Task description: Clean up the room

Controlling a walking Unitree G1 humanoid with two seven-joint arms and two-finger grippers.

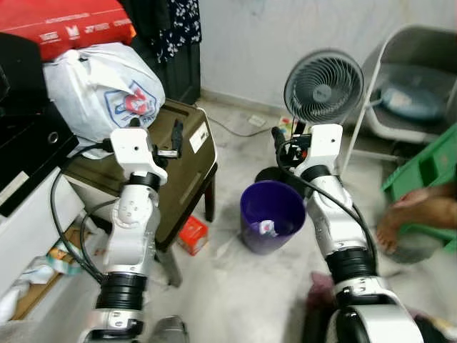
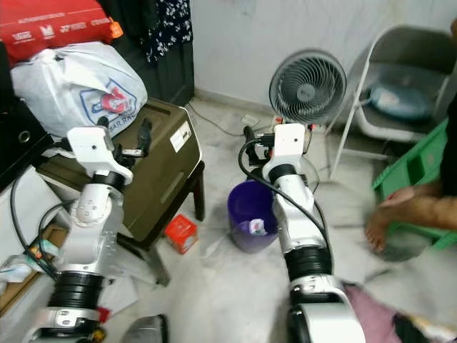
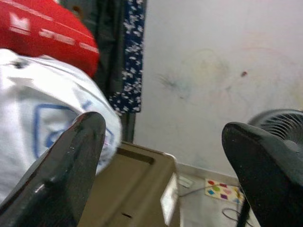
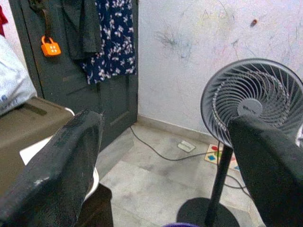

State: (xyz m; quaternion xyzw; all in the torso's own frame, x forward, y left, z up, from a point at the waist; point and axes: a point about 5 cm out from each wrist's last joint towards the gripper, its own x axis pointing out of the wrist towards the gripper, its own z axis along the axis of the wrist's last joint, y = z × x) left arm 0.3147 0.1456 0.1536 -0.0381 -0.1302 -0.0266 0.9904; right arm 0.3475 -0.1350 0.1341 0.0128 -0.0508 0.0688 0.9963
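Note:
A purple bucket (image 1: 271, 214) stands on the floor between my arms, with a small piece of rubbish (image 1: 267, 229) lying inside it. On the floor to its left, beside the stool, lies a small red box (image 1: 193, 234). My left gripper (image 1: 156, 130) is raised above the brown case (image 1: 182, 175) and open; its fingers (image 3: 71, 161) hold nothing. My right gripper (image 1: 288, 134) is held up just behind the bucket, in front of the fan, open; its fingers (image 4: 61, 165) are also empty.
A white plastic bag (image 1: 100, 89) rests on the case, under a red bag (image 1: 64, 25). A standing fan (image 1: 323, 87), a folding chair (image 1: 414, 93) and a green crate (image 1: 428, 171) are at the right. A person's foot (image 1: 400, 221) rests by the crate. A power cord (image 4: 156, 153) crosses the floor.

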